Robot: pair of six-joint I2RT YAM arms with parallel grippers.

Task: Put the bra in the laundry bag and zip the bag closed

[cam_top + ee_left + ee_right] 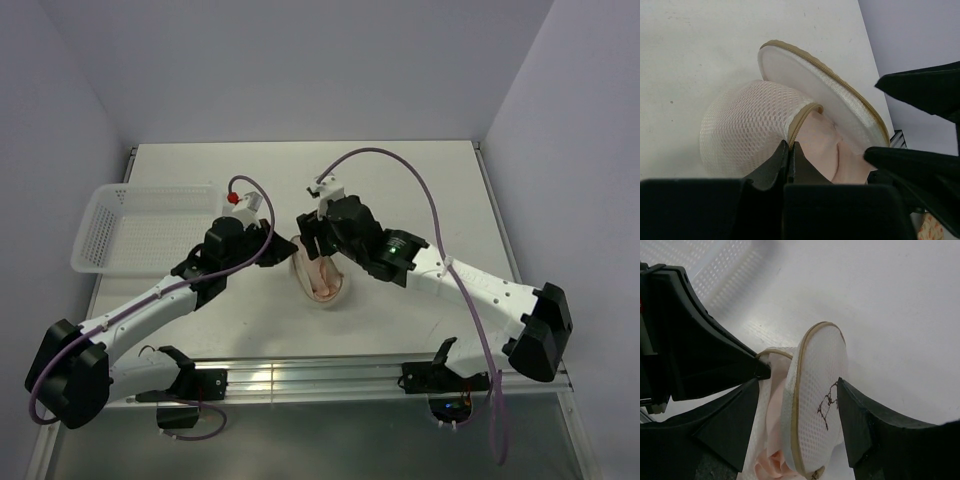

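— Where's the bra (826, 145)?

— Inside the bag (322, 285), mid-table between my two arms. Its pink fabric shows in the mouth, bunched against the lower half (740, 145). Some of it bulges at the opening, so I'd say it isn't fully tucked down.

— And the left gripper (789, 149)?

— Clamped tight, pinching the tan rim (801, 120) of that lower half. I hold it there as an anchor. The mesh is soft, and without a fixed point the bag would slide or fold when my other arm pushes.

— The right gripper (799, 382)?

— Jaws well apart, holding nothing. Its fingers (735, 425) sit either side of the upper half (822, 385), which stands on edge like a raised lid, with the dark mark (826, 407) facing my right wrist camera. I can't tell whether either finger touches the mesh.

— Why straddle it?

— I judge it's to bring that half down over the bra so the two rims meet. The zip can't run until they line up.

— Seen the zip pull?

— No, I can't pick it out in any view, so I need to find it next.

— Risk?

— Fabric caught between the rims would jam the zip. The basket (140, 225) sits off to the left on the table (400, 170), well apart from the bag.
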